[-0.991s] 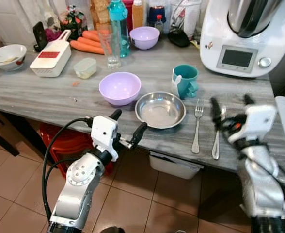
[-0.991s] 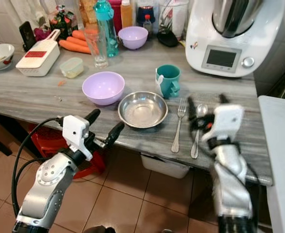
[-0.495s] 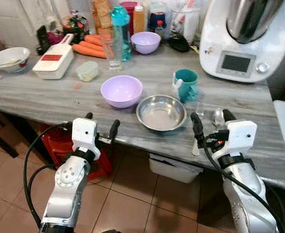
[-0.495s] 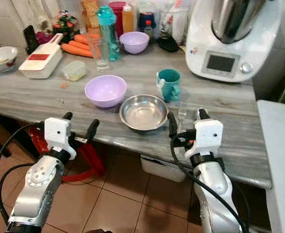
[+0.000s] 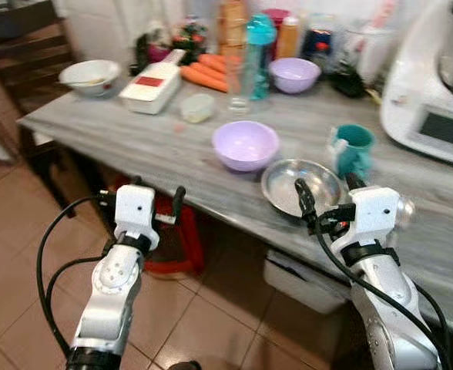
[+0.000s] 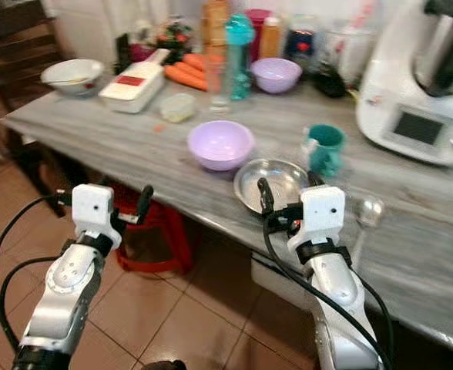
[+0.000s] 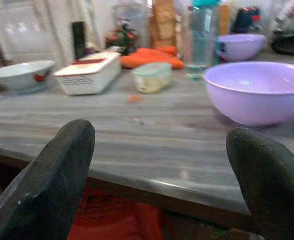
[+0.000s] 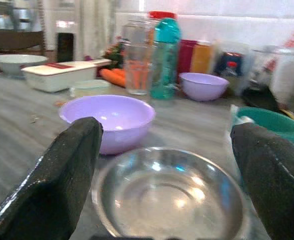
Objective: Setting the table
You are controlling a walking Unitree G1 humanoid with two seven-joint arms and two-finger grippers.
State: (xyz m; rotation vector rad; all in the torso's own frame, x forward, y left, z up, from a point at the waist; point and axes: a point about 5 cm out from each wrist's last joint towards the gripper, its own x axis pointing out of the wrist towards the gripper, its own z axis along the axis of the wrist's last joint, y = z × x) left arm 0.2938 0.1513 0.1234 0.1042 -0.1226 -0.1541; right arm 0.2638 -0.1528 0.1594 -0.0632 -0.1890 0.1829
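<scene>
Our right gripper hovers at six o'clock of the steel bowl [image 6: 274, 182], our left gripper [image 5: 156, 202] before the table edge; both stay spread, grasping nothing.

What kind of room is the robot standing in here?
Most likely a home kitchen: a grey counter crowded with carrots, bowls such as the lilac bowl, and a white food processor, over a tiled floor.

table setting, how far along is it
Done: steel bowl, purple bowl, teal mug and spoon sit near the table's front edge. In hand: nothing; right gripper open at the steel bowl, left gripper open before the edge. Left: the final arranging.
</scene>
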